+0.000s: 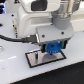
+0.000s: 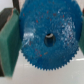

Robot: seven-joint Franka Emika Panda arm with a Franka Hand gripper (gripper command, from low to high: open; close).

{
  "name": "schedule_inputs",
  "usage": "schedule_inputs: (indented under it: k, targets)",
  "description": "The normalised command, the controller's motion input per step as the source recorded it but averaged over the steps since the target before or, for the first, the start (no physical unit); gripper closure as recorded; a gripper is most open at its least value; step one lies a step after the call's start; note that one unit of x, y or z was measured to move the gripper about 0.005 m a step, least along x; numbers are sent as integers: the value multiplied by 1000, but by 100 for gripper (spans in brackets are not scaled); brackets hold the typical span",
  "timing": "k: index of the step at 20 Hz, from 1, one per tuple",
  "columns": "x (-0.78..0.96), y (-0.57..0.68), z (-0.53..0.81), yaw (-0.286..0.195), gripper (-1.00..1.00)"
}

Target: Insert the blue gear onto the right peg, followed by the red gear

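The hand holds the blue gear over the grey plate.

The hand is closed on the blue gear, which sits between its green fingers. The gear hangs just above the grey plate on the white table.

- White, rounded arm housing with grey shaded panels.
- Black cable trailing alongside it.
- Gripper with green finger pads.
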Motion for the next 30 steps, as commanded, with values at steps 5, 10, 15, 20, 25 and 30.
schedule_inputs:
  k: [5, 10, 15, 20, 25, 30]
  targets:
    - [131, -33, 137, 0, 100]
    - [350, 0, 158, 0, 100]
    - [283, -14, 5, 0, 100]
    - [206, -55, -52, 0, 100]
    - [209, -2, -151, 0, 100]
    - [186, 4, -125, 0, 100]
